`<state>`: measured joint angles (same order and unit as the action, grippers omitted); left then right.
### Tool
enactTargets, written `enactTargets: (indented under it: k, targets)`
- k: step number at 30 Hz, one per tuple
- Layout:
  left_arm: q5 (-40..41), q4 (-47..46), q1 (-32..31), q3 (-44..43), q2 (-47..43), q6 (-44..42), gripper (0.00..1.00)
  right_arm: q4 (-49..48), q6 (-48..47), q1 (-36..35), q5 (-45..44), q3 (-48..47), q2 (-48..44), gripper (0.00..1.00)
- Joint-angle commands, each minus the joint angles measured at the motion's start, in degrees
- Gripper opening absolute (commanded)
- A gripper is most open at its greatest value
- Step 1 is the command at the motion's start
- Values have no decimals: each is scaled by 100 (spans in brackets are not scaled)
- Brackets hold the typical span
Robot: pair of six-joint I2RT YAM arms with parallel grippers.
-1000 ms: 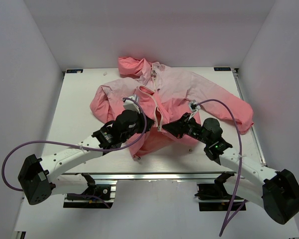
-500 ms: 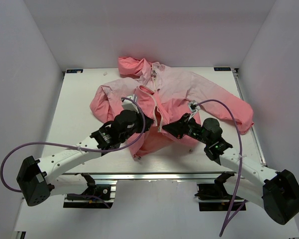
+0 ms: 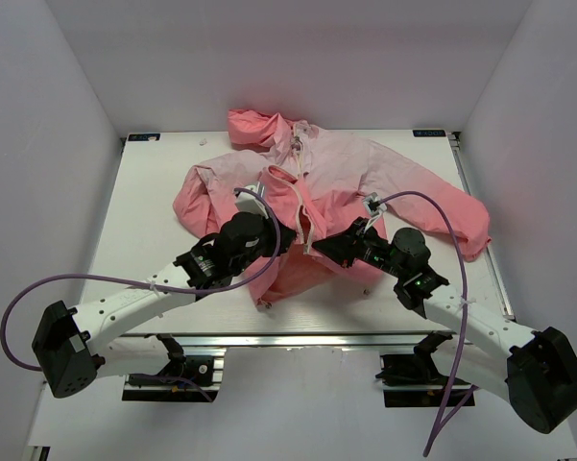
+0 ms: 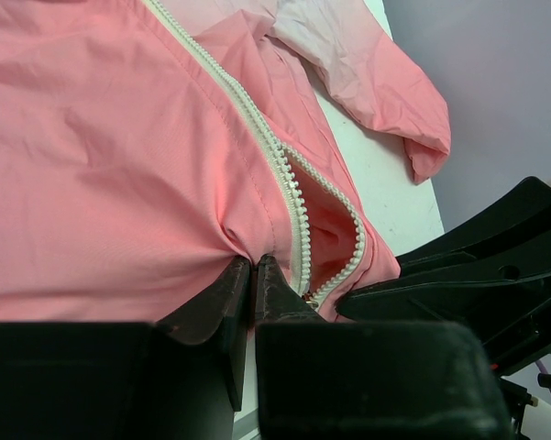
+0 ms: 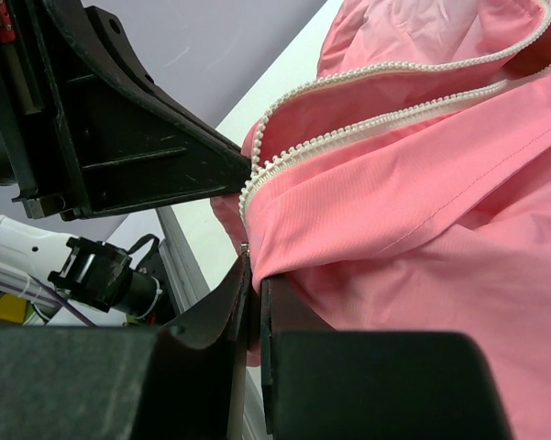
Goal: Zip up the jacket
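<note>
You have one jacket (image 3: 346, 178), spread front-up across the far half of the bench (image 3: 139, 221). Its hood (image 3: 254, 125) bunches right at the far edge, against the back wall (image 3: 288, 58). One sleeve (image 3: 466, 221) reaches close to the right-hand edge. The other sleeve (image 3: 194, 197) is folded in, which leaves a broad bare strip of bench on the left. A narrower bare strip lies along the near edge, in front of the hem.

There are two arms, two hands and two purple cables (image 3: 38, 288). Both hands meet at the lower front of the jacket, almost touching each other.

Your left hand (image 4: 253, 275) is clamped on a pinch of coral fabric just beside the zipper (image 4: 257, 124). Your right hand (image 5: 255, 275) is clamped on the fabric edge on the opposite side, just below the teeth.

The one zipper shows as a single whitish line farther up. Near the hands it parts into two rows of teeth with a gap between them.

The bench top is flat and white, and plain pale walls close it in at the left, right and back.
</note>
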<state>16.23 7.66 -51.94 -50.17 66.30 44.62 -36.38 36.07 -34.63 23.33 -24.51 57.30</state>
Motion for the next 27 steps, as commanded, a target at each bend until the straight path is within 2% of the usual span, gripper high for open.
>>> enactTargets:
  k: [1,14,27]
  targets:
    - [-93,-186,9,25,-118,12,0,-528,49,-8,145,-159,-61,0]
    - [-269,-300,9,95,-135,-6,0,-809,216,-8,5,-133,-43,0]
    - [-1025,-608,9,350,-364,-234,0,-818,93,-8,-241,-142,71,0]
